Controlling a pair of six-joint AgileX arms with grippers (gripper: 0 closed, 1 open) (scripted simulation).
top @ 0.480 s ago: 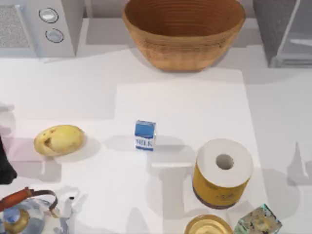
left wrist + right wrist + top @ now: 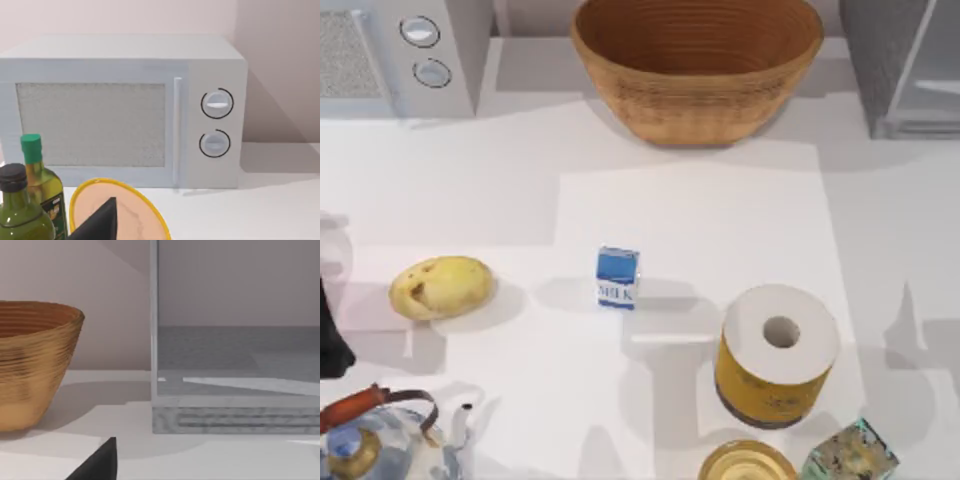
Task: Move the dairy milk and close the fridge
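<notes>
White table (image 2: pixel 470 190) under overhead camera. Dairy milk (image 2: pixel 617 277) upright mid-table, between potato (image 2: pixel 441 287) and paper roll (image 2: pixel 776 355), untouched. Fridge (image 2: pixel 905 65) at back right, open. Left arm (image 2: pixel 332 345) at left edge; finger state of both grippers cannot be told.

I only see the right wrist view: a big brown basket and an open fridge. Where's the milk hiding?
Observer: The dairy milk stands upright mid-table in the top view, between a potato and a paper roll.
Operator: Is anything touching it?
Observer: No, it stands apart from both.
Operator: What's across from the fridge?
Observer: A microwave with two round knobs, at the table's back left.
</notes>
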